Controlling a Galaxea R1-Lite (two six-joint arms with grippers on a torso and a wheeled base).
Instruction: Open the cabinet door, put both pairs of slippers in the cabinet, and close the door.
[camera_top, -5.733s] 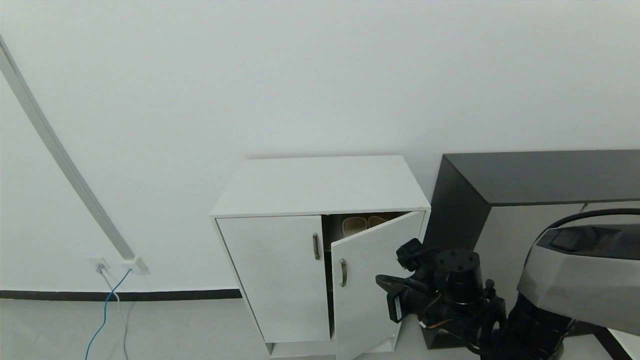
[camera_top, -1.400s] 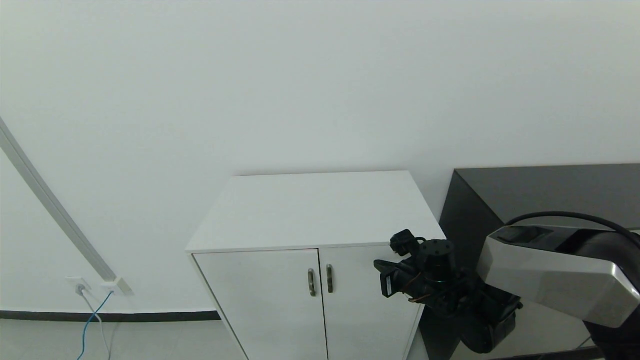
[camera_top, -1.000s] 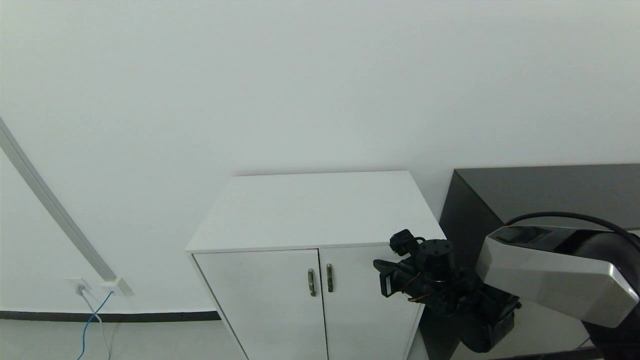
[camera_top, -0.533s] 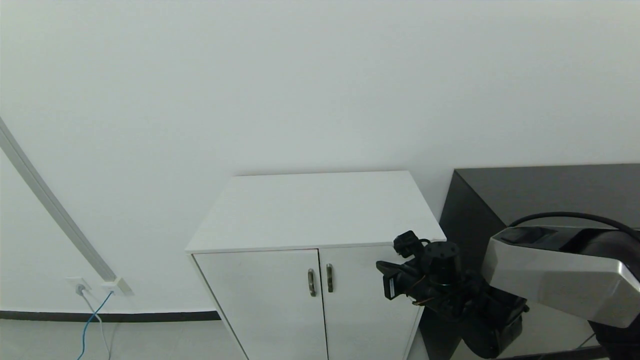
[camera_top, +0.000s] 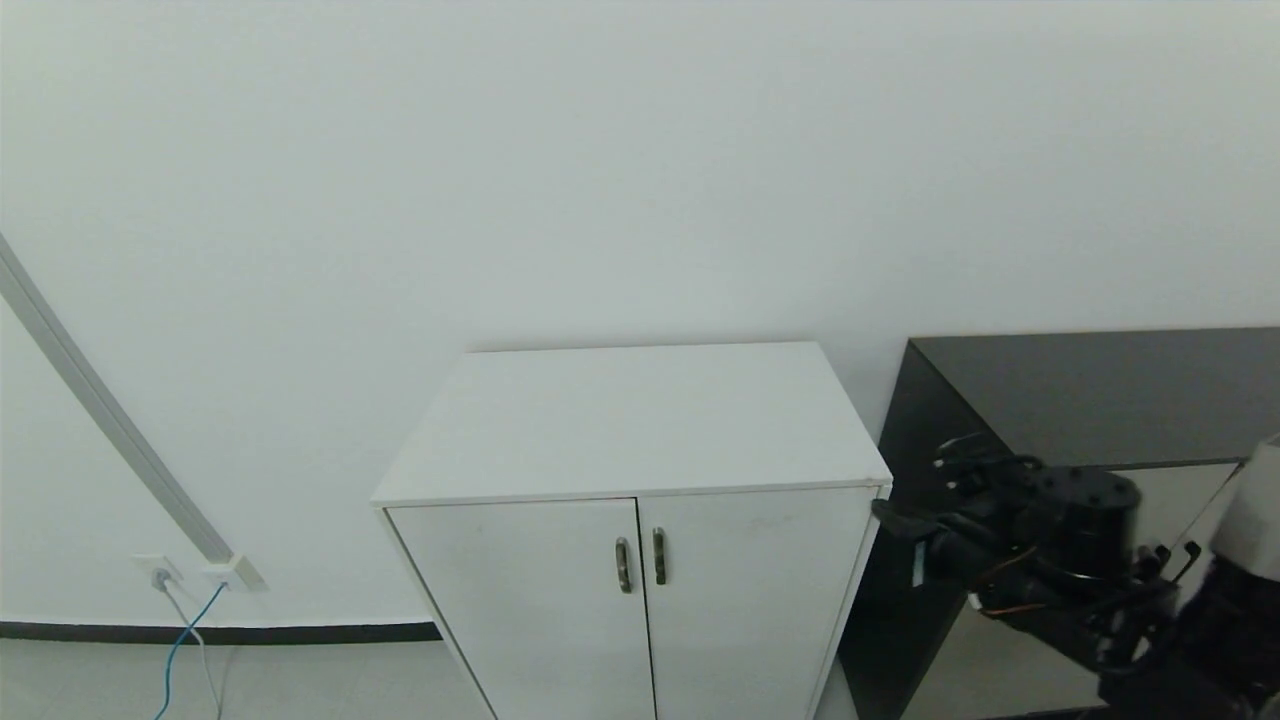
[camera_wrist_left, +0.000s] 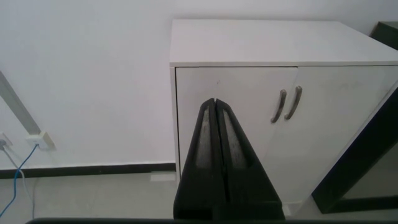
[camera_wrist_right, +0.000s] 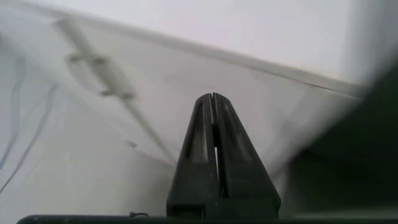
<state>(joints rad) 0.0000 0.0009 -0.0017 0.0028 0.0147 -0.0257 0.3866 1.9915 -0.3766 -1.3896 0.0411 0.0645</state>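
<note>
The boxy white cabinet (camera_top: 630, 420) has both smooth doors (camera_top: 540, 590) closed. The left gripper (camera_wrist_left: 215, 102) and right gripper (camera_wrist_right: 212, 96) are pressed together, empty.

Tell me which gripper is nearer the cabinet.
Right. The right gripper is just off the cabinet at its right front corner; the left gripper is farther back, out in front of the left door.
</note>
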